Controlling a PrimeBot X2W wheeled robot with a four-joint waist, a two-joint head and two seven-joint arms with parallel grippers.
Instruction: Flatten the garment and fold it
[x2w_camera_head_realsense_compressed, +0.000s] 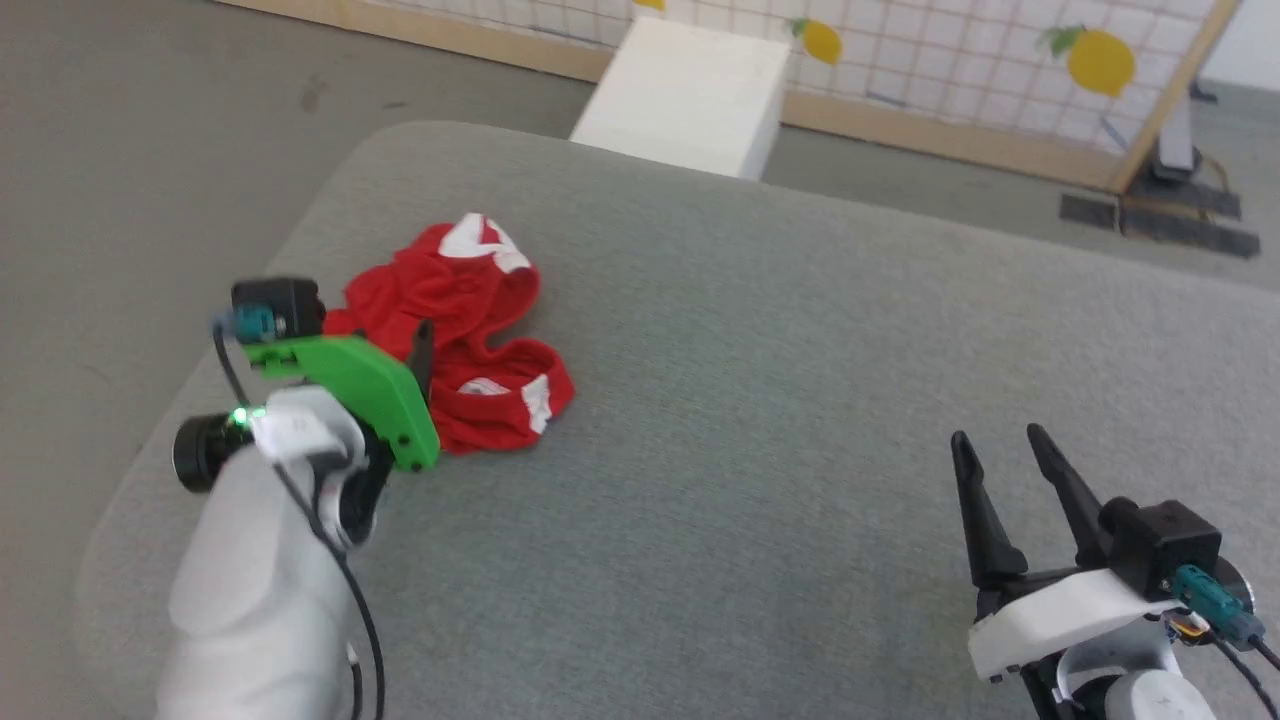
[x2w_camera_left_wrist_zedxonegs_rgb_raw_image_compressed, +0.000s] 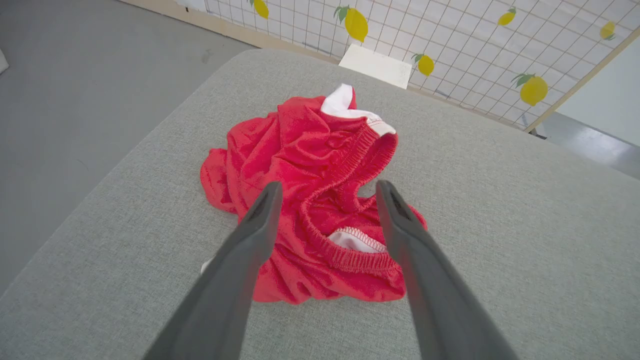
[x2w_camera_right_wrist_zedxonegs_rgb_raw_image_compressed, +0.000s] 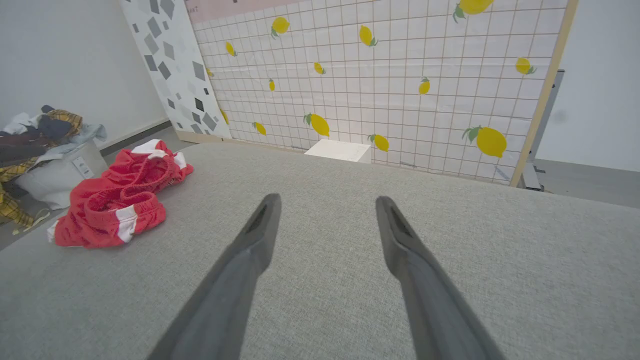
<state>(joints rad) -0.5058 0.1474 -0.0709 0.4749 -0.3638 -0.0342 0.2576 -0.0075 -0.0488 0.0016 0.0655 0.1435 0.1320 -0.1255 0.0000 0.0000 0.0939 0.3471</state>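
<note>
Grey woven fabric covers the padded surface (x2w_camera_head_realsense_compressed: 800, 400) under both arms. Crumpled in a heap on it, the garment (x2w_camera_head_realsense_compressed: 470, 330) lies just ahead of and between the spread, empty jaws of the left gripper (x2w_camera_left_wrist_zedxonegs_rgb_raw_image_compressed: 327, 187). It sits well off to the left of the right gripper (x2w_camera_head_realsense_compressed: 997, 434), whose jaws also stand apart and hold nothing. The step in hand looks like a first grasp for spreading. Best to close on the gathered waistband (x2w_camera_left_wrist_zedxonegs_rgb_raw_image_compressed: 345, 255) between the left fingertips, pinching its edge rather than the bunched middle, so lifting opens the heap.
</note>
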